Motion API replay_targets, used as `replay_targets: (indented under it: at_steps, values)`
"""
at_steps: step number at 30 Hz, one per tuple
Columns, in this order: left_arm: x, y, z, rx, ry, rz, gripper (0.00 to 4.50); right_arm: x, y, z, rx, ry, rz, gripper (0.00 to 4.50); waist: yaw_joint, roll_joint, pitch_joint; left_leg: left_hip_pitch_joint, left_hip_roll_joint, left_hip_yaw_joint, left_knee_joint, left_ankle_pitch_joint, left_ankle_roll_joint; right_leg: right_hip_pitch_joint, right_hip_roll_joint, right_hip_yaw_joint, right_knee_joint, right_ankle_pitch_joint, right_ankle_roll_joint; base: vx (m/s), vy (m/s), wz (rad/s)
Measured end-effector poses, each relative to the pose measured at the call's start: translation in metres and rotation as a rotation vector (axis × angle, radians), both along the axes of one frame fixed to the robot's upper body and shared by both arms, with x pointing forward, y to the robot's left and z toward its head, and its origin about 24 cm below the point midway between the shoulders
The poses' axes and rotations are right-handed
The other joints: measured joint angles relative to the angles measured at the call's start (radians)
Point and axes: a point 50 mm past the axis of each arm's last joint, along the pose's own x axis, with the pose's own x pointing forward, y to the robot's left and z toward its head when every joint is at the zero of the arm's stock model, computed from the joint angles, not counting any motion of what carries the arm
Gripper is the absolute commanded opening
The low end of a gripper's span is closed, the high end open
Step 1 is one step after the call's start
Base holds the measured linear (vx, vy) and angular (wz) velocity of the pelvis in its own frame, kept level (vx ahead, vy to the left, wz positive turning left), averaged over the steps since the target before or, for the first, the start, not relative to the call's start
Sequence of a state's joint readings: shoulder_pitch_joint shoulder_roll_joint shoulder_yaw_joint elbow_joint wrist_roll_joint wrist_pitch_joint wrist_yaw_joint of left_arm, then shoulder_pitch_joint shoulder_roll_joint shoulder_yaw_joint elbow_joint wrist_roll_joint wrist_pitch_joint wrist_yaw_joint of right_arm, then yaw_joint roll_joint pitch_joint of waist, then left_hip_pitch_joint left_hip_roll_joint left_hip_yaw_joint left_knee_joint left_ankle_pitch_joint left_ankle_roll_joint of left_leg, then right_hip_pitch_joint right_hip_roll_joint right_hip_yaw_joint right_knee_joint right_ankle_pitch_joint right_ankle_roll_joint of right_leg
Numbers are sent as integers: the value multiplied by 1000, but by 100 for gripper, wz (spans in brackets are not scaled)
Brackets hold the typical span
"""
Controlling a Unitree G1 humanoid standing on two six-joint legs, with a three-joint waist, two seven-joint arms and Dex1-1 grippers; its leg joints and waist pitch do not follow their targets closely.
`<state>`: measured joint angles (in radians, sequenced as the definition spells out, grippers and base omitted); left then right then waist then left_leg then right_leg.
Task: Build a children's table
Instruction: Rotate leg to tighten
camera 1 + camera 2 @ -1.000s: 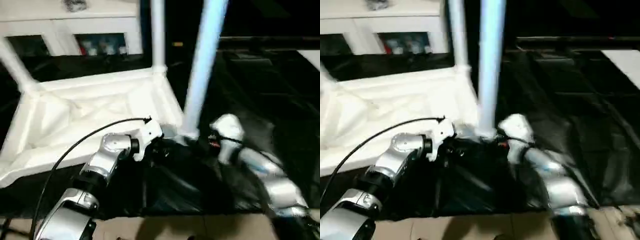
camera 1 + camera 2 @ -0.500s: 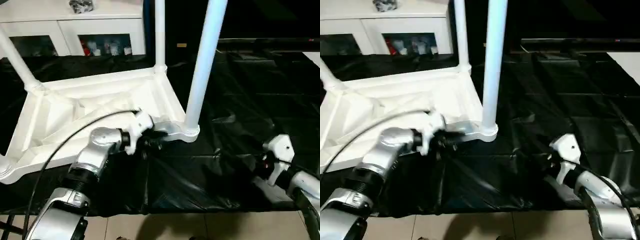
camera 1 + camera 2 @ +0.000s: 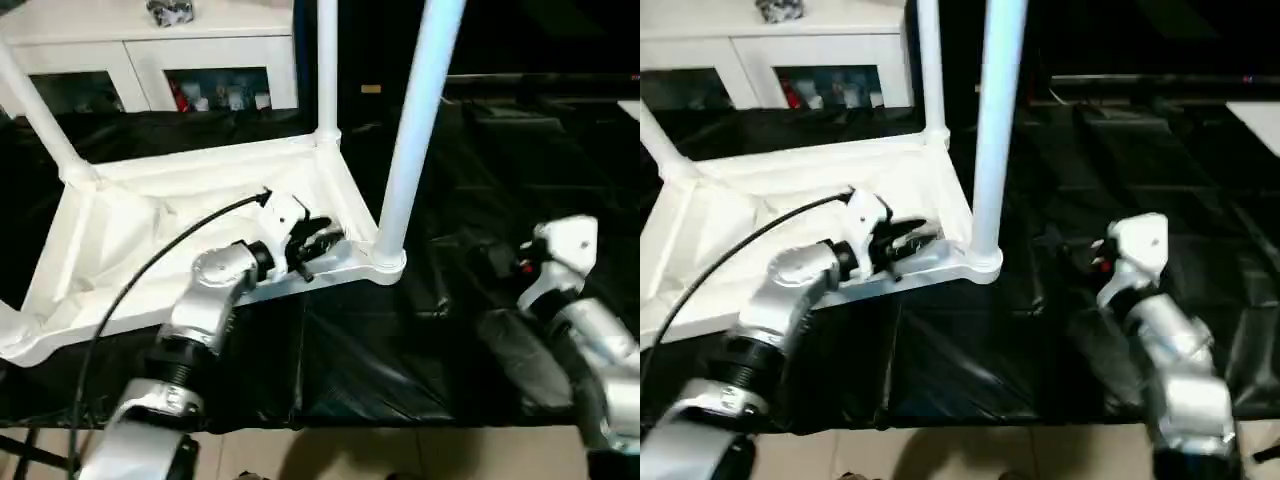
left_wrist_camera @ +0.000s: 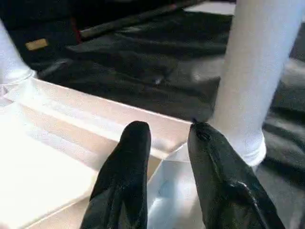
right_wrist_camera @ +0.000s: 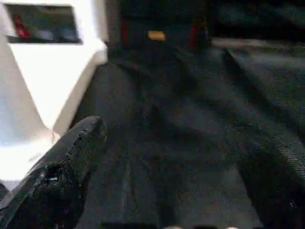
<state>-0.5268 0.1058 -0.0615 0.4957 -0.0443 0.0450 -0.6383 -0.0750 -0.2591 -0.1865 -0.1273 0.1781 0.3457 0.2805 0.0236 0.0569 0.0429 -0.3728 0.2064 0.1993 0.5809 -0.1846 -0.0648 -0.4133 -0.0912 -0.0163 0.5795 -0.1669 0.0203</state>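
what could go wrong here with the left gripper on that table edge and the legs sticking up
The left gripper straddles the tabletop rim beside the near leg; a pull could slide or tip the upturned table on the black sheet. The open right gripper hangs close to that leg and may knock it if it swings in.

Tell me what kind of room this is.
Probably an indoor home-like or lab workspace: a white cabinet with glass doors stands behind, black sheeting covers the work surface, and beige floor tiles show at its near edge.
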Motion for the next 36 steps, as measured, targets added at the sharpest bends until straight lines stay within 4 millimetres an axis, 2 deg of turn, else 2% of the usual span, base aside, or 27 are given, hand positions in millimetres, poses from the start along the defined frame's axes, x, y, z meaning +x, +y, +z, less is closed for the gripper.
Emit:
replay_targets:
  at_steps: [2,6,8,9,11,13,16,19,21,22,24,27,29,31,33,36]
  values:
    - [-3,2,-6,3,17,19,152,-1,1,0,-15,12,-15,450,-12,-7,3,0,0,0,0,0,0,-1,1,0,1,0,1,0,0,0]
    - [-4,7,-11,41,3,87,152,-1,7,7,-72,9,-20,450,-39,-33,4,-1,1,0,3,0,0,-1,1,1,0,-2,7,0,0,0]
    - [-3,9,-11,47,-10,103,152,-2,7,10,-80,2,-25,450,-48,-38,2,-3,0,-1,4,0,0,-1,0,2,-2,-2,7,0,0,0]
    - [-2,13,-9,43,-20,130,152,-2,8,11,-81,7,-33,450,-51,-37,3,-4,-1,0,5,-1,1,-2,0,3,-1,-2,7,0,0,0]
    - [0,26,-7,21,-28,204,152,-6,12,19,-73,0,-52,450,-60,-29,2,-8,-1,-1,6,-2,2,-3,0,3,-3,2,3,0,0,0]
    - [1,43,-3,7,-30,266,152,-11,15,24,-55,-22,-42,450,-68,-17,0,-10,-1,-3,7,-2,3,-4,0,1,-3,3,3,0,0,0]
    - [-6,50,2,18,-21,216,152,-16,22,16,-26,-17,15,450,-60,4,-2,-10,-1,-4,6,-2,3,-4,0,-1,-3,3,3,0,0,0]
    - [-16,43,3,57,4,101,152,-17,33,-7,28,59,79,450,-41,13,-2,-10,0,-5,7,-2,3,-4,0,-2,-1,2,4,0,0,0]
    - [-20,42,6,81,12,52,152,-17,45,-15,50,86,128,450,-28,15,-2,-10,0,-6,7,-2,3,-4,0,-2,0,3,3,0,0,0]
    - [-21,45,8,88,12,44,182,-16,51,-17,50,92,156,450,-25,14,-2,-10,0,-6,7,-2,3,-4,0,-2,1,3,3,0,0,0]
    - [-22,50,12,97,9,39,191,-13,64,-21,50,101,215,450,-17,15,-3,-9,0,-7,7,-1,2,-4,0,-2,1,3,3,0,0,0]
    - [-31,57,8,110,28,-7,215,-10,82,-28,46,113,317,450,-14,17,-4,-9,-1,-7,8,-1,1,-4,0,-1,1,3,3,0,0,0]
    - [-36,59,3,114,57,-50,230,-10,86,-30,39,120,360,450,-7,10,-2,-10,-1,-6,7,-1,1,-5,-1,-1,0,3,3,0,0,0]
    - [-37,58,3,106,79,-102,233,-11,83,-31,13,133,405,450,14,-4,0,-11,-1,-5,7,-1,1,-5,0,-1,1,3,3,0,0,0]
    - [-35,57,6,108,79,-124,253,-12,78,-30,4,137,436,450,23,-20,0,-11,-1,-3,8,-1,1,-5,0,-1,1,3,4,0,0,0]
    - [-27,50,15,125,64,-170,272,-13,73,-26,-2,131,479,450,29,-29,-1,-10,-1,-3,9,-1,1,-4,-1,1,1,3,3,0,0,0]
